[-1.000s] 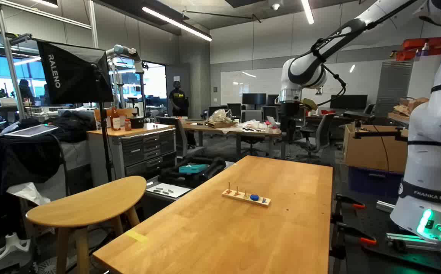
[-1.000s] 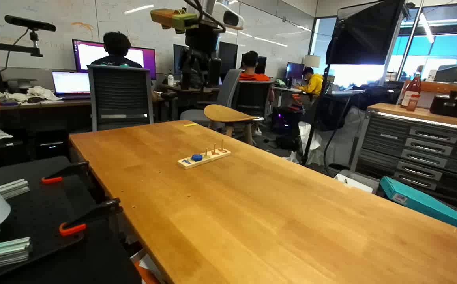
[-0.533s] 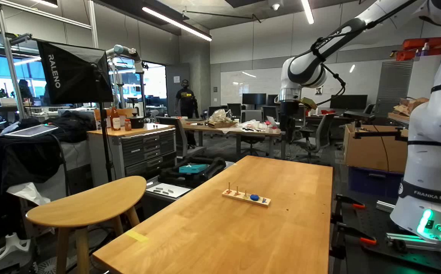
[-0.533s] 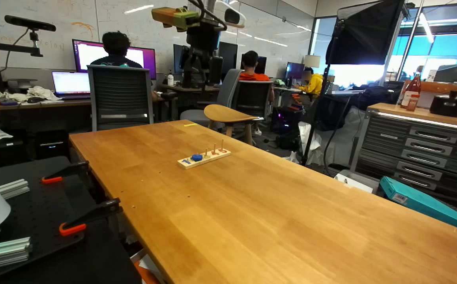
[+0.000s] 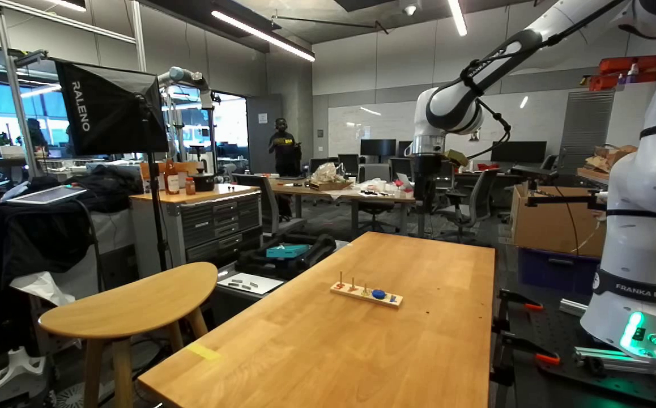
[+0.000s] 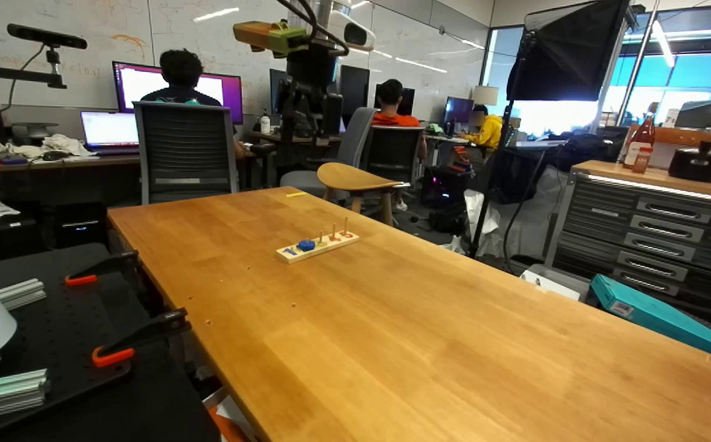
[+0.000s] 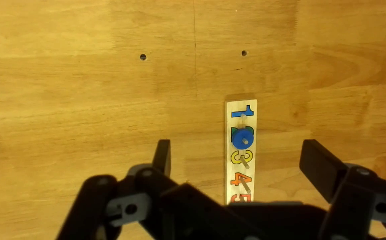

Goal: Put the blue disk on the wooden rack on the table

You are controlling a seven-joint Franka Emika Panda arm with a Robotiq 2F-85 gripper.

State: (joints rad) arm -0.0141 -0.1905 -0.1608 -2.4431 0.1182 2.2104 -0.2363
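Note:
The blue disk [image 7: 242, 138] sits on the second peg of the wooden rack [image 7: 229, 166], over the printed 2. The pegs at 1, 3 and 4 carry nothing. The disk [image 5: 378, 294] [image 6: 306, 245] and the rack [image 5: 359, 293] [image 6: 331, 243] also show in both exterior views. The rack lies on the table [image 5: 316, 351]. My gripper [image 7: 236, 150] is open and empty, its fingers [image 7: 321, 170] wide apart on either side of the rack in the wrist view. In an exterior view the gripper [image 5: 427, 195] hangs well above the table. The rack's 5 end is partly hidden by the gripper.
An oval-topped wooden stool [image 5: 130, 300] stands beside the table. Black clamps with orange handles [image 6: 113, 357] grip the table's edge near the robot base. A softbox lamp [image 5: 113, 107] stands beyond the stool. People sit or stand in the background.
The arm and gripper have shifted slightly to the left in both exterior views. The disk and rack have not moved. A person in the background has moved to the right.

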